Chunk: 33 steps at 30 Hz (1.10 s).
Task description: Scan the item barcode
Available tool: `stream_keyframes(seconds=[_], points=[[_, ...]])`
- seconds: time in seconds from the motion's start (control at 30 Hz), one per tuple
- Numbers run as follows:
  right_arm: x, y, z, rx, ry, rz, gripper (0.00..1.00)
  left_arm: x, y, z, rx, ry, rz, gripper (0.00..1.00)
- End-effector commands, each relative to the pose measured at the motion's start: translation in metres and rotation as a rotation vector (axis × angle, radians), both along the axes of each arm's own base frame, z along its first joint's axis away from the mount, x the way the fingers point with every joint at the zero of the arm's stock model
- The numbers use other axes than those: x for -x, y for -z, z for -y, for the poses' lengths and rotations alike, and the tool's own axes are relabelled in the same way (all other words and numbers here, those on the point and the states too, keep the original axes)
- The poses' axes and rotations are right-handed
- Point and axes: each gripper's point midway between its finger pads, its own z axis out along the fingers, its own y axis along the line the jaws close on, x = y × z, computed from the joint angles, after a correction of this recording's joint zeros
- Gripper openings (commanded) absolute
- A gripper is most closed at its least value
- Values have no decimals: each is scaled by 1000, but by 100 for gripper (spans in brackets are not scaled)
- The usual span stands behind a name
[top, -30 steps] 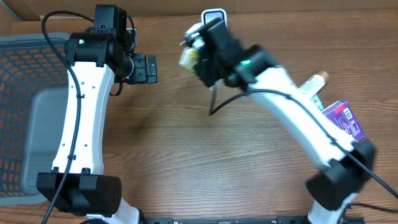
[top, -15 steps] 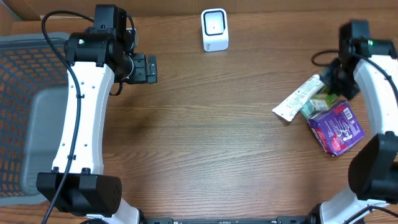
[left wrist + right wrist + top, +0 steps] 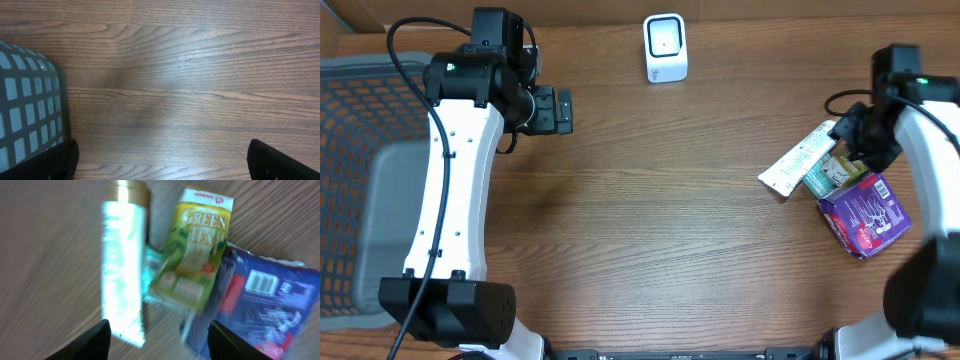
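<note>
The item, a green tea carton (image 3: 195,255), lies on the table between a white tube (image 3: 122,270) and a purple pouch (image 3: 260,305). From overhead the carton (image 3: 828,174) sits at the far right, under my right gripper (image 3: 861,140). My right gripper (image 3: 160,342) hovers just above this pile, open, with nothing between its fingers. The view is blurred. The white barcode scanner (image 3: 665,47) stands at the back centre. My left gripper (image 3: 560,110) is open over bare wood at the back left, and my left gripper (image 3: 160,162) holds nothing.
A grey mesh basket (image 3: 360,180) fills the left edge of the table, and its corner (image 3: 27,120) shows in the left wrist view. The white tube (image 3: 800,158) and purple pouch (image 3: 865,215) lie at the right edge.
My right arm swung from the scanner to the far right of the table. Its jaws opened and the carton now lies on the pile. The left arm has not moved.
</note>
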Motion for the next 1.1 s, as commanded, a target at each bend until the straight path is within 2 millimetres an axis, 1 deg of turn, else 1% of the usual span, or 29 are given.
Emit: stream_keyframes(seconds=[0.0,0.07,0.1,0.13,0.2,0.23,0.3,0.4,0.5,0.57,0.63,0.7,0.73,0.8,0.83,0.9,0.97,1.03,1.07], points=[[23,-101,-39,-49,-252,249,70,0,0,0,14,-12,0,100],[48,-120,-54,-90,-315,278,77,0,0,0,14,-12,0,99],[59,-127,-58,-101,-319,285,78,0,0,0,15,-13,0,100],[75,-134,-62,-121,-325,288,100,0,0,0,14,-12,0,100],[94,-142,-67,-137,-327,289,100,0,0,0,14,-12,0,100],[109,-147,-68,-135,-326,290,100,0,0,0,14,-12,0,100],[122,-153,-69,-131,-328,305,100,0,0,0,14,-12,0,100],[130,-161,-69,-123,-331,336,100,0,0,0,14,-12,0,99],[137,-158,-69,-124,-331,312,100,0,0,0,14,-12,0,99],[139,-155,-61,-82,-317,290,100,0,0,0,14,-12,1,99],[135,-156,-55,-53,-294,300,100,0,0,0,15,-13,0,100],[120,-162,-54,-38,-293,363,100,0,0,0,14,-12,0,99],[107,-165,-53,-27,-296,411,100,0,0,0,14,-12,0,100],[90,-168,-53,-9,-308,505,100,0,0,0,14,-12,1,100],[88,-168,-53,-1,-313,533,100,0,0,0,14,-12,0,100],[79,-161,-53,36,-344,623,100,0,0,0,14,-12,0,100],[77,-149,-53,72,-367,715,100,0,0,0,14,-12,0,99],[80,-137,-53,93,-369,779,100,0,0,0,14,-12,0,100],[85,-126,-53,110,-372,833,100,0,0,0,14,-12,0,99]])
